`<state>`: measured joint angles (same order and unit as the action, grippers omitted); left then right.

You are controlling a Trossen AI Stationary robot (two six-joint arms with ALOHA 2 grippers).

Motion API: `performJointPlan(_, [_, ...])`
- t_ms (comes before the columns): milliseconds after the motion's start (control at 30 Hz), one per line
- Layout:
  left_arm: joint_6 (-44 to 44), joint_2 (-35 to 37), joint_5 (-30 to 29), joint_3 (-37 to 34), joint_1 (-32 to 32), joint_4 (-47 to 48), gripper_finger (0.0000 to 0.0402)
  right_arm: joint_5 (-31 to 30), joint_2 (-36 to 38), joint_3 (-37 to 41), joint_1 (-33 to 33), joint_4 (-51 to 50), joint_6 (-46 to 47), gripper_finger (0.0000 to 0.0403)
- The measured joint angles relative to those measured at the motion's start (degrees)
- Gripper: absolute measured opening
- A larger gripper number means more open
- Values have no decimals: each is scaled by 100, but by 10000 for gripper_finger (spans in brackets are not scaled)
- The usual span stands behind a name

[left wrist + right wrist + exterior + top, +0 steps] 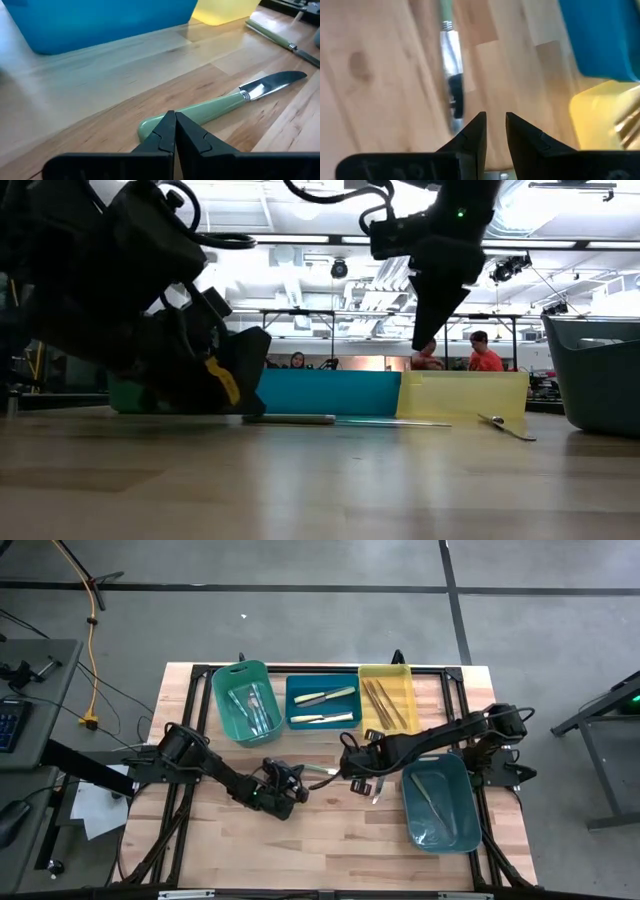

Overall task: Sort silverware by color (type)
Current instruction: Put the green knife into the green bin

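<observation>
A green-handled knife [215,107] lies flat on the wooden table [330,840], its silvery blade [272,82] pointing away from my left gripper [175,116]. That gripper is shut and low over the table [295,785], with its tips at the butt end of the handle. My right gripper [495,117] hangs above the knife's blade end [352,772], pointing steeply down, with a narrow gap and nothing between its fingers. A second green-handled utensil [280,40] lies on the table farther right. My left gripper's shut fingertips [167,122] stand over the rounded butt end of the knife's green handle [147,127], coming at it low and slanting down along its length. Whether they touch the handle I cannot tell. The knife lies flat on the table.
Along the far edge stand a green bin [222,705] with clear utensils, a blue bin [295,705] with pale-handled knives and a yellow bin [366,680] with brownish utensils. A teal bin [462,780] at the right holds a green utensil. People sit in the room behind [485,350].
</observation>
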<state>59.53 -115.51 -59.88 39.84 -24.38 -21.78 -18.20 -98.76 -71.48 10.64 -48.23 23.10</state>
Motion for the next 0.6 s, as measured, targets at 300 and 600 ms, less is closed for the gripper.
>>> performJointPlan(300, [43,-93,29,-3,3,52,0,908,-2,264,7,513,46,66])
performJointPlan(600, [37,-109,-64,-9,-44,84,0,1402,-4,1027,-334,1829,-104,93])
